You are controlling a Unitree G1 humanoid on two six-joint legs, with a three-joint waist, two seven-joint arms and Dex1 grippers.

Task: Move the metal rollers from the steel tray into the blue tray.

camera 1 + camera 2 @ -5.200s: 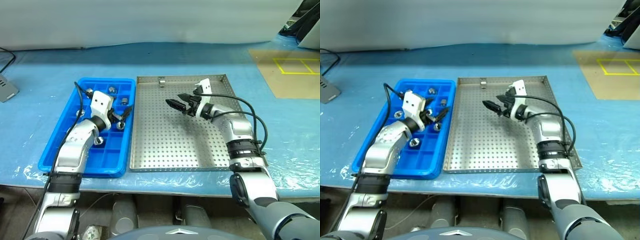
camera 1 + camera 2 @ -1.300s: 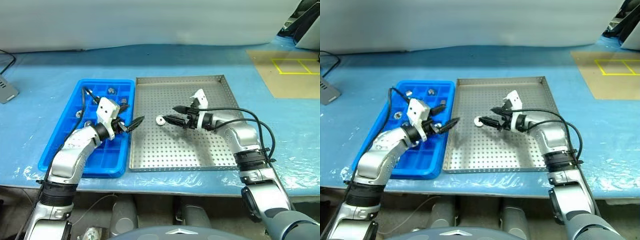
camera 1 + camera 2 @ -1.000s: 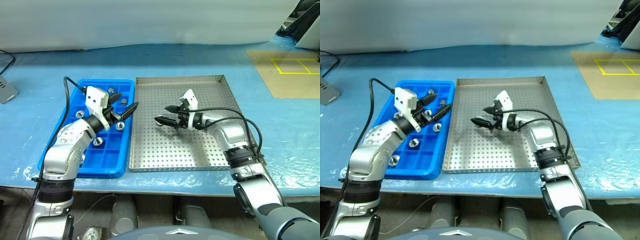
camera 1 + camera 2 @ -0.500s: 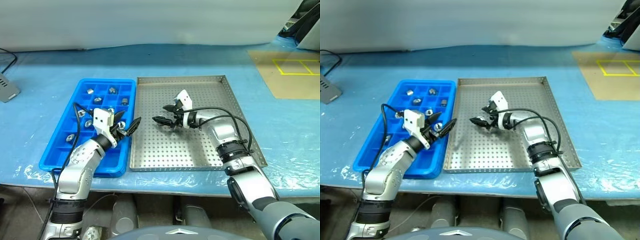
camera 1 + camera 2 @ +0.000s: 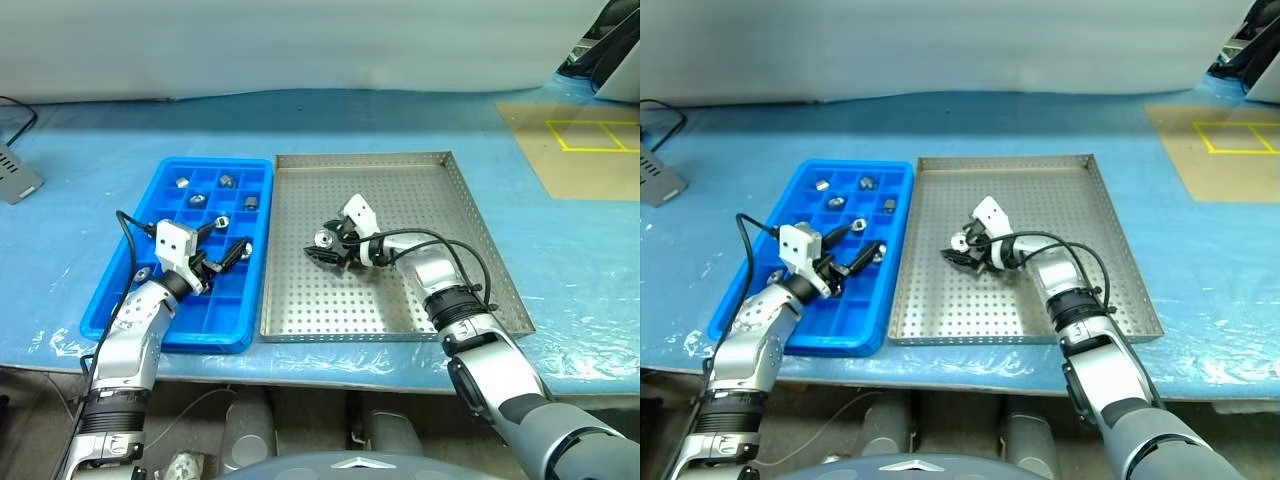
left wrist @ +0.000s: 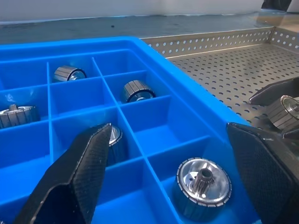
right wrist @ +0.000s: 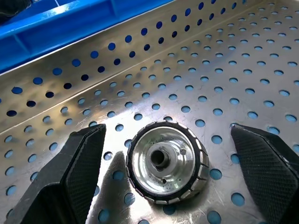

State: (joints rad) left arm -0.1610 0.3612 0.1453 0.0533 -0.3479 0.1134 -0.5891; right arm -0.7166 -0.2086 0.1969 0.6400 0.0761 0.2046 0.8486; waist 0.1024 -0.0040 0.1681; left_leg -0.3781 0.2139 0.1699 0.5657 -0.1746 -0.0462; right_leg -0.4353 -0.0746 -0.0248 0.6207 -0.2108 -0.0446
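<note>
On the steel tray, 1 metal roller lies on the perforated floor directly between the 2 spread fingers of the right hand. The fingers stand wide apart on either side of it, neither one touching it. The left hand hangs low over the blue tray, its fingers also apart and empty. Beneath and around it several rollers already sit in separate compartments. Both trays rest side by side on the blue tabletop.
</note>
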